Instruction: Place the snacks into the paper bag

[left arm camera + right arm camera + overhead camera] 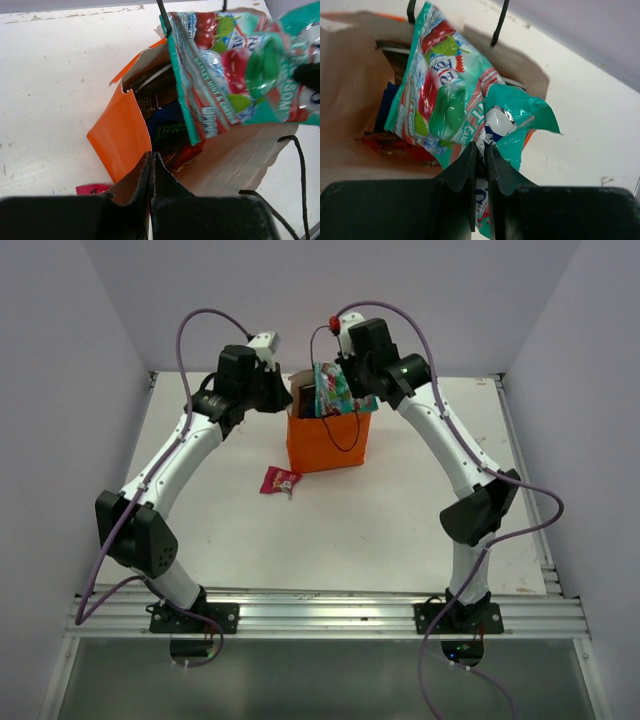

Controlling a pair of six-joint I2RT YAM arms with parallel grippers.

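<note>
The orange paper bag (325, 440) stands at the table's back middle. My left gripper (151, 159) is shut on the bag's rim and holds its left wall. My right gripper (481, 150) is shut on the teal-green and red packet (442, 100), which hangs over the bag's open mouth; the packet also shows in the top view (335, 388) and in the left wrist view (230, 70). Inside the bag lie a dark brown packet (155, 92), a blue packet (162, 117) and a red-orange packet (395, 145). The small pink-red packet (279, 480) lies on the table in front of the bag's left corner.
One black loop handle hangs over the bag's front; the other stands up at the back. White walls close in the table on the left, back and right. A metal rail (330, 615) runs along the near edge by the arm bases.
</note>
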